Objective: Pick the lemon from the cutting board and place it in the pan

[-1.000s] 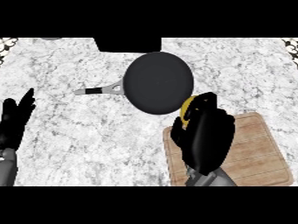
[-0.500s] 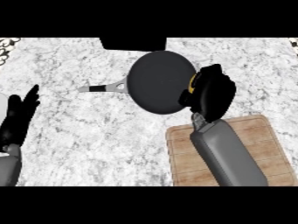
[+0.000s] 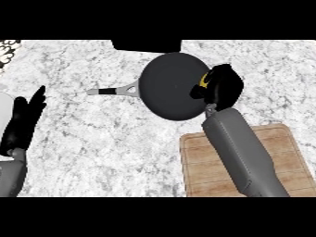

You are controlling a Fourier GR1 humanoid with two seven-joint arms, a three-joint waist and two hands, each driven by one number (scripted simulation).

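The right hand (image 3: pixel 218 88) hangs at the right rim of the pan (image 3: pixel 170 85), its fingers curled round the lemon (image 3: pixel 203 80) — only a sliver of yellow shows on the side facing the pan's middle. The cutting board (image 3: pixel 290 157) lies below the pan. The coming release turns on this: the lemon sits just over the rim, the pan's floor to its left — the left hand (image 3: pixel 25 121) rests open, well apart.

Grey forearms (image 3: pixel 241 152), black right hand (image 3: pixel 223 88), black left hand (image 3: pixel 25 120).
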